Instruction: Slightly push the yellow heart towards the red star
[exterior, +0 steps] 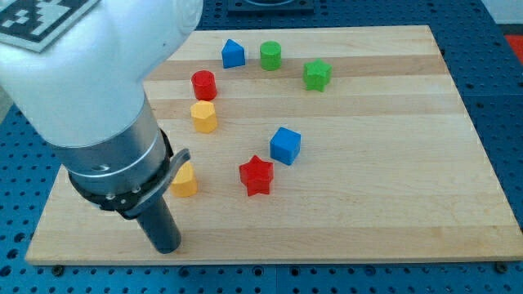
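The yellow heart (185,180) lies on the wooden board (368,188) at the lower left, its left edge hidden behind my arm. The red star (257,175) lies to its right, with a gap between them. My tip (167,248) is the lower end of the dark rod, near the board's bottom edge. It sits below and slightly left of the yellow heart and does not touch it.
A blue cube (285,145) sits just up-right of the red star. A yellow hexagon (203,116) and a red cylinder (203,84) stand above the heart. A blue block (233,54), a green cylinder (270,55) and a green star (317,74) line the top.
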